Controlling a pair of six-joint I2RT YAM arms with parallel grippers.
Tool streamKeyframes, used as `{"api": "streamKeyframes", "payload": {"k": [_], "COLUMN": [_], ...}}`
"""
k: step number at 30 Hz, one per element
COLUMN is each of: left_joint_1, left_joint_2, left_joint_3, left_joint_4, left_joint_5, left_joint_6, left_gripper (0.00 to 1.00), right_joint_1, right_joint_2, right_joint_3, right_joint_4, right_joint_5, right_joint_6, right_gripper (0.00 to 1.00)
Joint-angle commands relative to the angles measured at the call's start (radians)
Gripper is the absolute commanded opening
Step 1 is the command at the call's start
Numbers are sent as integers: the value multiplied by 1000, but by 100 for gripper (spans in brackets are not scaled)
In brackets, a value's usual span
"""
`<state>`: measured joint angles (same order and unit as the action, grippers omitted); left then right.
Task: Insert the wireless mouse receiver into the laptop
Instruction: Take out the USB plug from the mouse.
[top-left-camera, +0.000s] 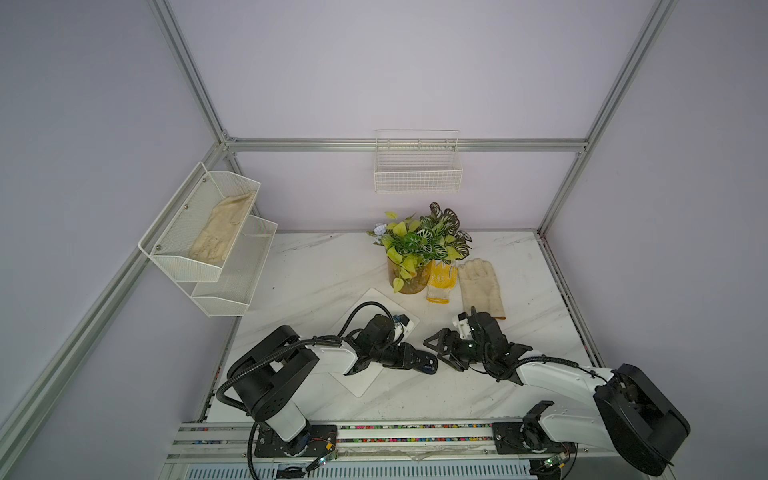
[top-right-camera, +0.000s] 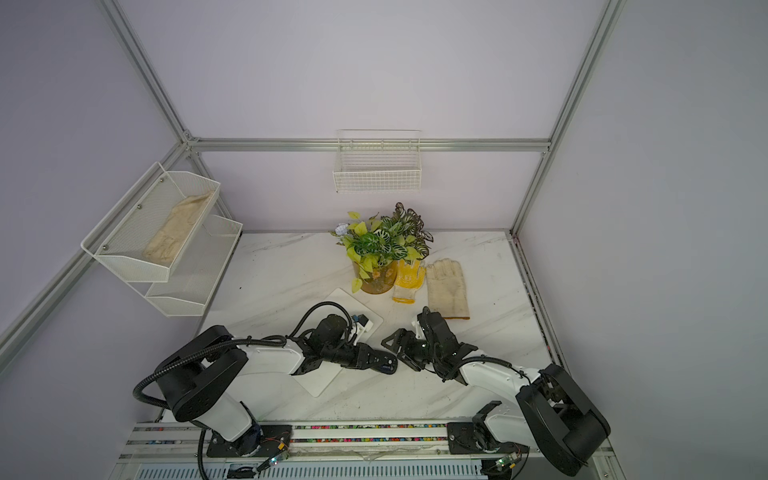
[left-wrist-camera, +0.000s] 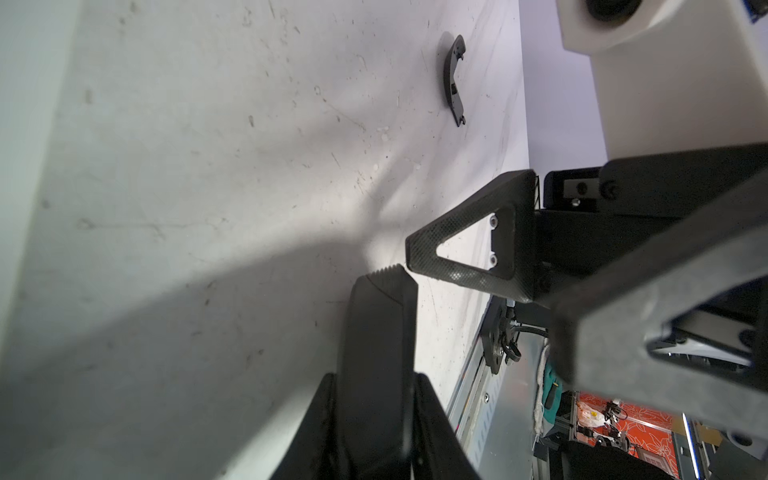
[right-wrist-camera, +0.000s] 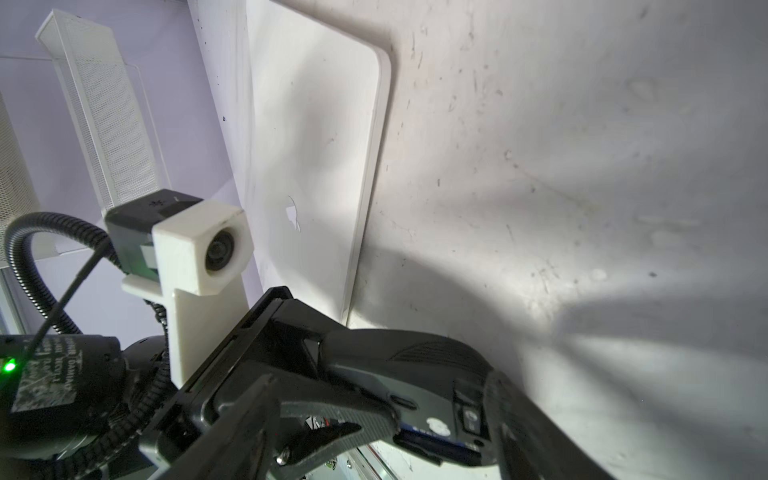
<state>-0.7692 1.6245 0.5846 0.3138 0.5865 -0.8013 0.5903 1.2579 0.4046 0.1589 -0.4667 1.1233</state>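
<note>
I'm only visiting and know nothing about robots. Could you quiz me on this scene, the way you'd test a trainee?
1. True or false: the laptop has its lid open.
2. What lies beside the yellow glove, on the side away from the plant? A) a beige glove B) a spoon C) a cup
3. Which gripper holds the black mouse?

Key
1. False: it lies closed on the table.
2. A.
3. The left gripper, shut on it. The right gripper is open close by.
</note>
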Motion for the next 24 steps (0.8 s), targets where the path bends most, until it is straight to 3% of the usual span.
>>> {"api": "streamKeyframes", "payload": {"k": [1,24], "left_joint_1": [-10,-22], "left_joint_2": [31,26], "left_joint_3": [44,71], "left_joint_4": [-17,-54], "left_joint_5": [-25,-36], "left_joint_6": [-1,14], "left_gripper": [0,0], "right_joint_1": [20,42], "right_joint_2": [8,-84], "right_joint_3": [-9,-40], "right_joint_4": [53,-24], "right_joint_5": [1,24], "right_joint_6": [30,16], "right_gripper": [80,80]}}
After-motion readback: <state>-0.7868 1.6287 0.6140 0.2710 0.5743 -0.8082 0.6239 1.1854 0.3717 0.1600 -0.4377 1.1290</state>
